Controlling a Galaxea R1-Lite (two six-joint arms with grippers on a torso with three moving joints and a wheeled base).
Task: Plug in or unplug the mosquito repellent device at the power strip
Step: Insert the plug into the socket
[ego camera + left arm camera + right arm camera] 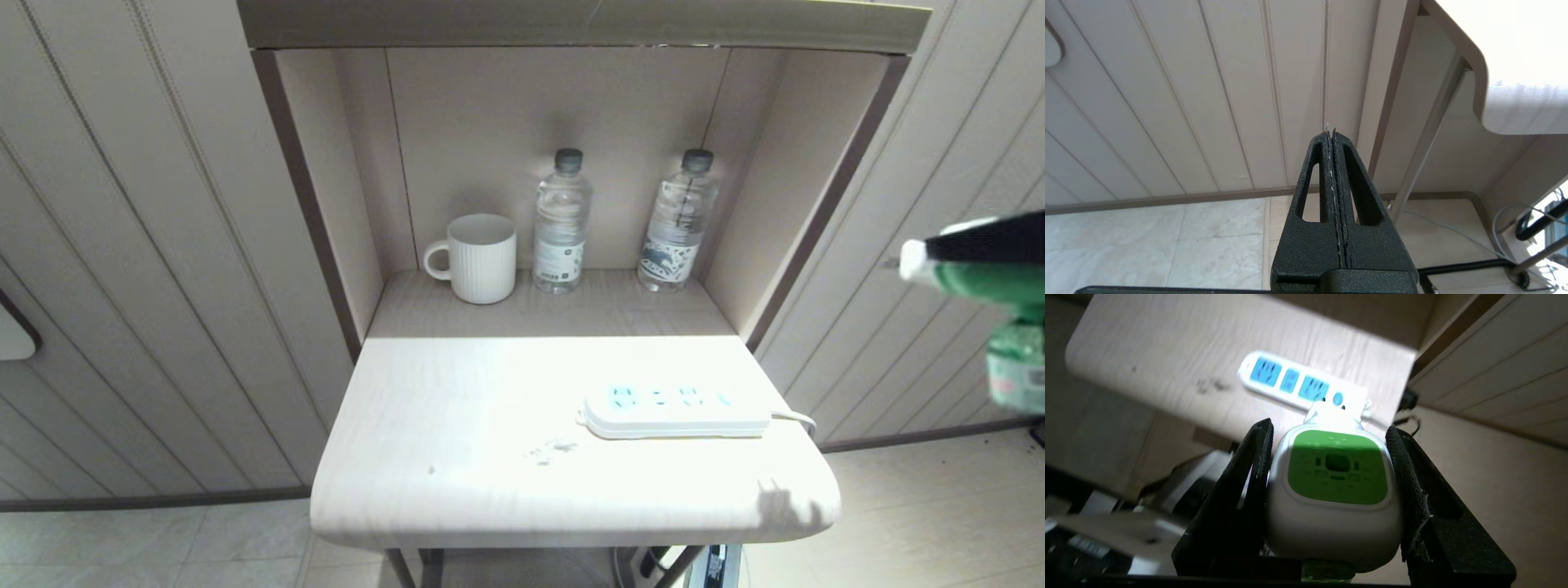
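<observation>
The power strip (678,412) lies flat on the right part of the pale table (457,441), its bluish sockets up and empty and its white cord running off to the right. In the right wrist view the power strip (1298,381) is ahead of the fingers. My right gripper (1329,426) is shut on the mosquito repellent device (1333,498), one finger on each side of its green-and-white head. In the head view the device (971,282) hangs in the air off the table's right edge, green bottle below. My left gripper (1329,132) is shut and empty, low beside the table.
A white ribbed mug (482,257) and two clear water bottles (562,220) (678,220) stand at the back of the alcove behind the table. Panelled walls flank the alcove on both sides. A metal table leg (1429,130) and cables are under the tabletop.
</observation>
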